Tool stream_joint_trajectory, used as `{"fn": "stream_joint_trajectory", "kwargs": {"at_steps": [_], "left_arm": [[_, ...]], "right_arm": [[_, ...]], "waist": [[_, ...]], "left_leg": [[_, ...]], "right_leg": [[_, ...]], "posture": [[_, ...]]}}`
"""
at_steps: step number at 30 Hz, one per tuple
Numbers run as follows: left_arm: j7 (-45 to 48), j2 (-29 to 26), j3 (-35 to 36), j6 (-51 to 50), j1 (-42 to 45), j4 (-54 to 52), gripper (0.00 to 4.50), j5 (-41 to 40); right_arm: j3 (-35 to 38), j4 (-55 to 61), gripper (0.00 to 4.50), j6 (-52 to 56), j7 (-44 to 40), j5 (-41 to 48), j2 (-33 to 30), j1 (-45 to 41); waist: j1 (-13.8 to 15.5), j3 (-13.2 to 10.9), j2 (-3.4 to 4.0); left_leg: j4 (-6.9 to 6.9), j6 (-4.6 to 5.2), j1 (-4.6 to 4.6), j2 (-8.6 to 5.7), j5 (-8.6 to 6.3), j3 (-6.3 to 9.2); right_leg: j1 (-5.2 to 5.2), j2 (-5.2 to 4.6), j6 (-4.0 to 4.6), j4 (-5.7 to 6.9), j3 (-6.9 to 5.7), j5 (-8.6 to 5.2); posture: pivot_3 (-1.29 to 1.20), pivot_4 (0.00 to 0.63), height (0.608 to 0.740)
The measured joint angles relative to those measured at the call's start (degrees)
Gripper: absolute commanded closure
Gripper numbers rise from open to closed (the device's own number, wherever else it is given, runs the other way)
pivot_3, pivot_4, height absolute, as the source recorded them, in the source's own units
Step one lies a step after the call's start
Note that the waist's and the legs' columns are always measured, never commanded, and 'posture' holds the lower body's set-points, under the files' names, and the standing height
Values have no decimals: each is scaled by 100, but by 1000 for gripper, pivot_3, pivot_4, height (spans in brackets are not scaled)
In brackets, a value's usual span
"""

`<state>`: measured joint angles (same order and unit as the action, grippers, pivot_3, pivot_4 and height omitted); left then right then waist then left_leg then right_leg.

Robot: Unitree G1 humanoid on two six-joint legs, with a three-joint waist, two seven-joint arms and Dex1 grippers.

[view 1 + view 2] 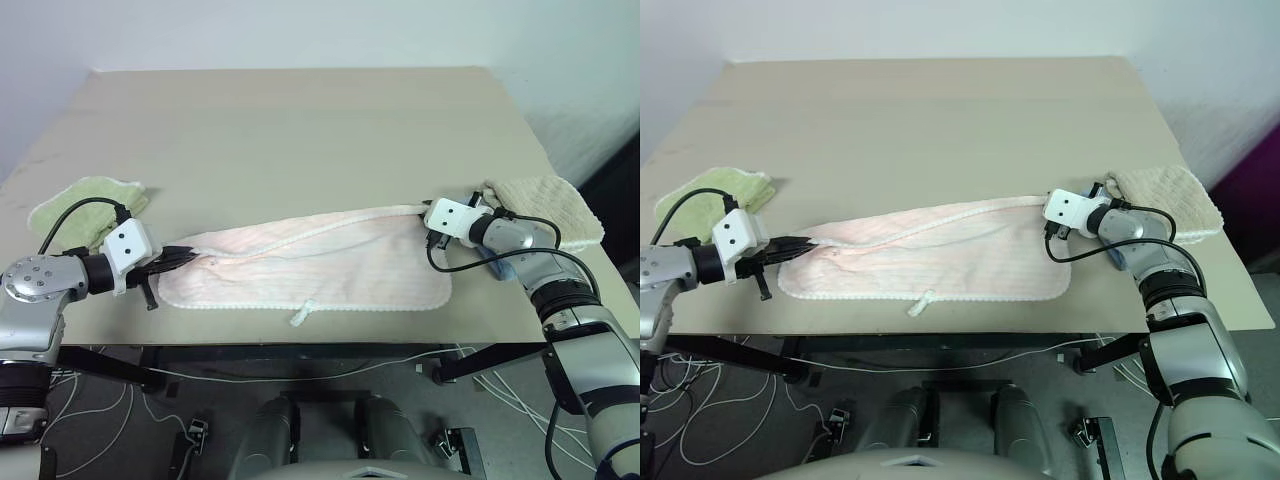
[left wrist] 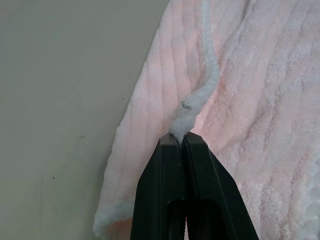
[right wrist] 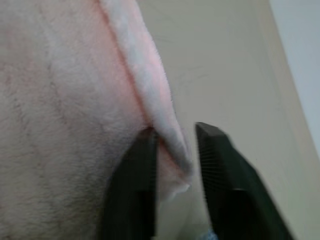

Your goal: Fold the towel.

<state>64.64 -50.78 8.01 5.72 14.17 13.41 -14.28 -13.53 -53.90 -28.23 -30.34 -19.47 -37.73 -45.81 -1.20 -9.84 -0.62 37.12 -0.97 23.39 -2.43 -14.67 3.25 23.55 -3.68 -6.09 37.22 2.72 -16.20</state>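
While towel (image 1: 310,270) lies spread along near edge of bench (image 1: 300,130), left corner is pinched by left claw (image 2: 183,139). Right claw (image 3: 175,150), fingers narrowly apart, straddles right edge; grip judged unfinished. Next: closing, then both corners carried over.

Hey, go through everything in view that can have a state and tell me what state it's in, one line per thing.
Pink towel: lying on the table, partly folded over lengthwise, its loop tag at the near edge.
Left end effector: shut on the pink towel's white edging.
Right end effector: fingers astride the pink towel's edge, a gap showing, not clamped.
Green towel: folded.
Beige towel: folded.
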Motion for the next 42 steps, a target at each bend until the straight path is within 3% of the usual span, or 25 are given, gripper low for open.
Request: {"fn": "stream_joint_trajectory", "kwargs": {"at_steps": [7, 11, 17, 24, 28, 32, 38, 42], "left_arm": [[-27, 58, -8, 1, -1, 0, 4500, -11], [-296, 353, 130, -121, 228, 107, 4500, -218], [-1148, 483, 634, -120, 1756, 1242, 4500, -276], [-1570, 523, 637, 383, 3728, 3017, 4500, -124], [-1415, 389, 708, 417, 4046, 3156, 4500, -259], [-850, 160, 972, 135, 3291, 2549, 4500, -688], [-91, -44, 1501, -1415, 390, 500, 4500, -1621], [137, -316, 1900, -2178, -896, -450, 4500, -1908]], "right_arm": [[-3, 25, 4481, -20, 27, -55, 25, 13], [51, 320, 4481, -18, -45, 10, -46, 11], [457, 566, 4481, 199, -409, 507, -353, -551], [741, 308, 4481, 283, -717, 819, -756, -1891], [994, 480, 4481, 373, -1133, 1200, -982, -2139], [1248, 1385, 4481, 755, -1885, 1843, -1292, -1637], [1842, 4073, 4481, 2490, -3183, 3340, -1808, 1462], [2282, 5351, 4481, 3477, -3628, 4026, -2132, 3009]], "waist": [[0, 0, 0], [15, -1, 1], [8, -2, 1], [4, -5, -1], [-1, -5, -1], [-59, -4, 1], [-86, -4, 1], [-55, -7, 8]], "left_leg": [[0, 0, 0, 0, 0, 0], [3, -1, 2, 0, 0, 3], [4, -1, 2, -4, 1, 1], [2, -4, 13, -4, 2, -1], [-2, -4, 14, -4, 2, -3], [-6, -3, 15, 3, 1, -2], [2, 3, 22, 6, -2, 6], [2, 3, 0, 5, -3, 4]], "right_leg": [[0, 0, 0, 0, 0, 0], [2, 0, 0, 2, -2, 0], [1, -1, -1, 1, -3, 1], [11, 1, -1, 0, -4, 1], [10, 0, -2, 2, -2, 1], [11, 2, -2, 6, 1, 1], [12, -13, -1, 7, 5, 0], [-6, -18, 1, 0, 11, -1]], "posture": [[0, 150, 740], [0, 150, 740], [0, 150, 740], [0, 150, 740], [0, 150, 740], [0, 150, 740], [0, 150, 740], [0, 150, 740]]}}
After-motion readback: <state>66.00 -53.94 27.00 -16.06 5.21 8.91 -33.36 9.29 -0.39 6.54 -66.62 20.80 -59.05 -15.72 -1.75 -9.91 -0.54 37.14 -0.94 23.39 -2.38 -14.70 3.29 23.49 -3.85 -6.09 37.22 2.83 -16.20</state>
